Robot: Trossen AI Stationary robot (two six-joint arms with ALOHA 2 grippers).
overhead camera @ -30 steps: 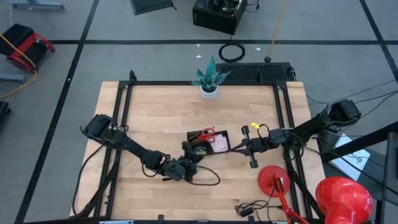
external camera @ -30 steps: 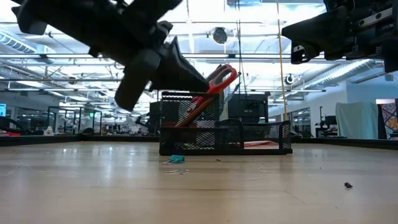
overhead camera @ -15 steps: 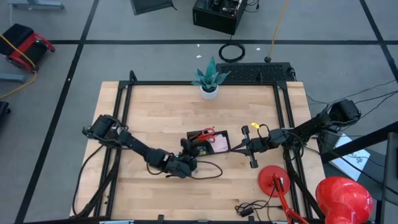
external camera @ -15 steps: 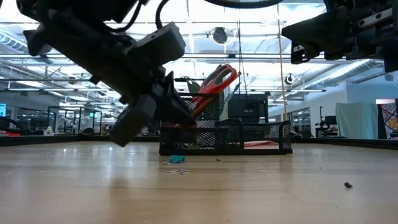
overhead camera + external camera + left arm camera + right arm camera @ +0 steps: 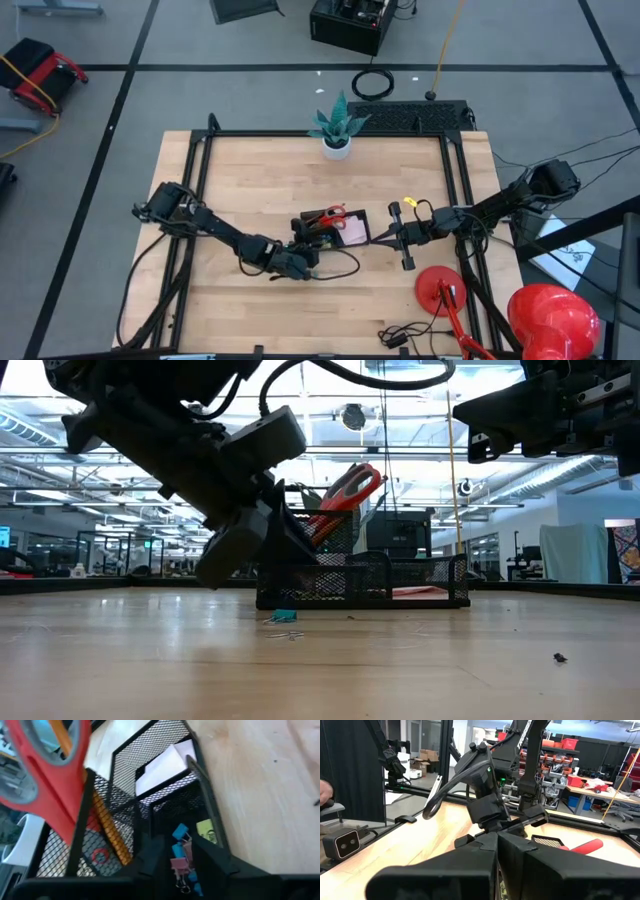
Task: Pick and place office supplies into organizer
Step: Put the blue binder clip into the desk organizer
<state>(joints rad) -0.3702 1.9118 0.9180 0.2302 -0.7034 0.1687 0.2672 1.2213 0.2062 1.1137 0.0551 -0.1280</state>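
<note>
Lying in the small end compartment of the organizer (image 5: 125,770), a cluster of pink and blue clips (image 5: 179,855) rests just beside a tiny yellow piece (image 5: 206,831). The tall section next to it holds the red-handled scissors (image 5: 50,780) and the orange pencil (image 5: 107,827), both leaning. The pink sticky-note pad (image 5: 352,230) lies flat in the low tray at the organizer's 3 o'clock end.

The left gripper (image 5: 180,847) hangs right over the clips with its fingers (image 5: 150,857) parted, one on each side of the cluster. A second ago those fingers were clenched, and the gripper sat farther out toward 7 o'clock from the organizer. It has since swung in to the organizer's 8 o'clock corner and let go. I judge that the clips have been released into the compartment, though the wrist view does not show whether the top one is fully clear of the fingers.

Seen from above, the organizer (image 5: 325,228) sits near the table's middle. The right gripper (image 5: 375,238) waits at its 3 o'clock with fingers pressed together on nothing, unmoved over the last second.

Low across the table, a blue clip and some pale bits (image 5: 285,617) lie on the wood just in front of the organizer. That suggests at least one more pick remains. A clean lift away by the left arm seems the sensible next move. The plant pot (image 5: 337,145) stands at the table's 12 o'clock edge.
</note>
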